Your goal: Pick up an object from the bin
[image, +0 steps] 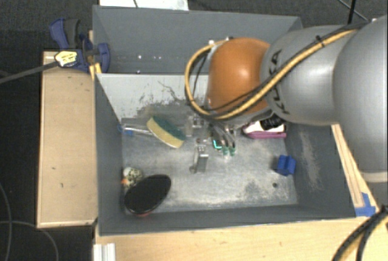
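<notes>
Nearest the camera, a black oval [147,192] is lying flat in the front left corner of the bin [242,188], its long axis slanting up toward the right. A small speckled ball [130,176] is sitting just behind the oval's left end; whether the 2 are touching cannot be told. Over on the right side, a blue block [284,164] is resting alone on the grey floor, well apart from everything else.

Further in, the gripper [201,160] is hanging over a bare patch of floor near the middle of the bin, pointing down, with some green parts of the tool showing just to its right. Whether it is open or closed cannot be told, and nothing is showing in its grasp.

The thing lying nearest to it is a sponge [165,131], yellow with a green face, just behind and to its left, tilted with 1 end lower than the other. A pale clear item with a blue tip [131,129] is lying beside the sponge's left end, near the left wall.

Toward the back right, a pink and white item [267,128] is peeking out from under the arm. Above it, the orange cover [237,75] and looping cables [195,81] are hanging over the rear half of the bin.
</notes>
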### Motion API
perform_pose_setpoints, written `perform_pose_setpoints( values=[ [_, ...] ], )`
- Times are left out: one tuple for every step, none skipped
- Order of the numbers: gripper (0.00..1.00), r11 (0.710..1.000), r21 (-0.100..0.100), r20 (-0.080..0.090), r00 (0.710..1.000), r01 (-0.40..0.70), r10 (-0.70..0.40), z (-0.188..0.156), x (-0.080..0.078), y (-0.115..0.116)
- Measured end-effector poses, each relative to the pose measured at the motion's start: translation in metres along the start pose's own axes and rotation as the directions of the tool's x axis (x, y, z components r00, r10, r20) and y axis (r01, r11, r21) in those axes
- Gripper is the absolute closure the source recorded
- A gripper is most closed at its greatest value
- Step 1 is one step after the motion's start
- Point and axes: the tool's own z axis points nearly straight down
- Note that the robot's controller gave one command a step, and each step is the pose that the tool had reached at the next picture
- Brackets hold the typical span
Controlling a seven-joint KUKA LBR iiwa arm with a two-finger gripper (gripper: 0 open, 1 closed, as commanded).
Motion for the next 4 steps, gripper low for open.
perform_pose_setpoints(
  values=[
    [0.0,0.953,0.019,0.012,0.953,-0.302,0.302,0.061,-0.038,0.087],
    [0.0,0.961,0.006,0.003,0.961,0.276,-0.276,0.031,-0.031,0.058],
    [0.0,0.981,0.005,0.008,0.981,0.196,-0.196,0.026,-0.035,0.119],
    [0.0,0.998,0.002,0.003,0.998,0.067,-0.067,0.063,-0.033,0.074]
  ],
)
